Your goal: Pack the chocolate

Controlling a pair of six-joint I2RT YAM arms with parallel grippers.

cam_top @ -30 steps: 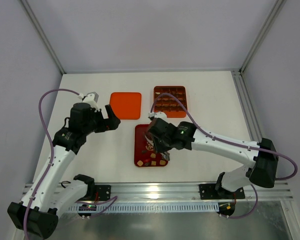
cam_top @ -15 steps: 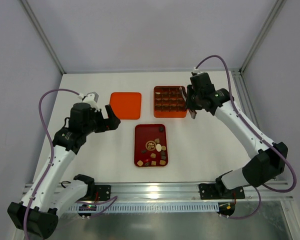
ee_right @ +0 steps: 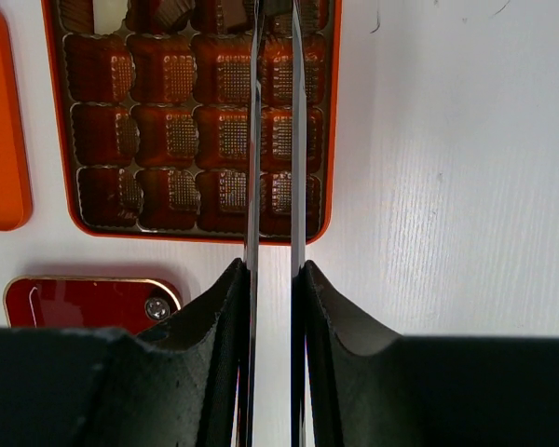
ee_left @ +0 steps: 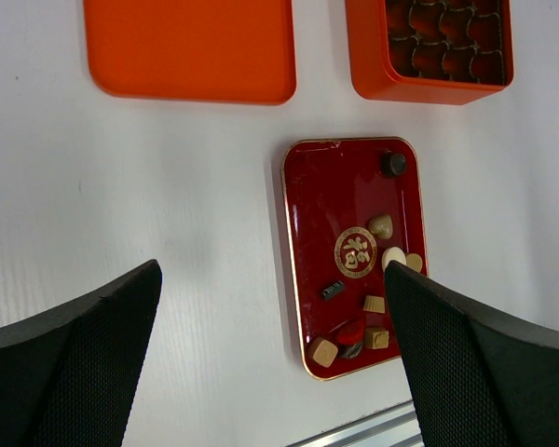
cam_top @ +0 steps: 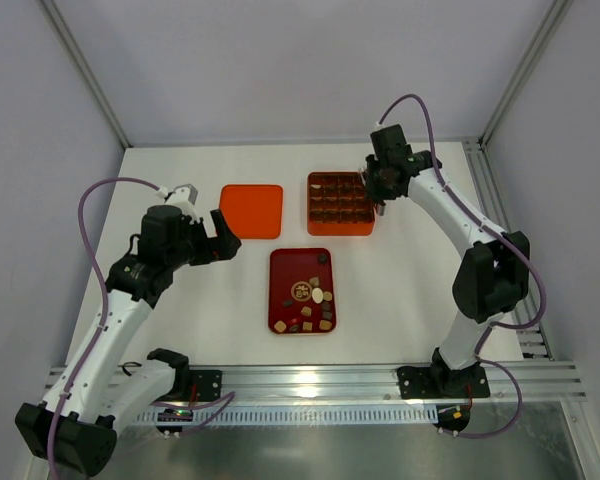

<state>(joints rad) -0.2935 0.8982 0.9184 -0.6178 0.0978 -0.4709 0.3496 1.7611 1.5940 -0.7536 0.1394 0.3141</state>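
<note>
Several small pieces of chocolate (cam_top: 315,308) (ee_left: 380,226), tan, cream and dark, lie on the dark red tray (cam_top: 280,268) (ee_left: 293,233). The orange grid box (cam_top: 340,226) (ee_right: 196,228) stands behind it, with a few pieces (ee_right: 172,11) in its far row. My right gripper (cam_top: 380,190) (ee_right: 273,270) is shut on thin metal tongs (ee_right: 254,140), whose blades reach over the box's right column. Their tips run off the picture's edge, so I cannot tell whether they carry a piece. My left gripper (cam_top: 225,235) (ee_left: 272,279) hangs wide open, high above the table left of the tray, and is empty.
A flat orange lid (cam_top: 252,211) (ee_left: 191,47) lies left of the box. Cage posts and grey walls close in the white table on both sides. An aluminium rail (cam_top: 310,380) runs along the near edge.
My right arm has swung from the red tray up and right to the far right corner of the box, carrying the tongs. The left arm has stayed where it was.
</note>
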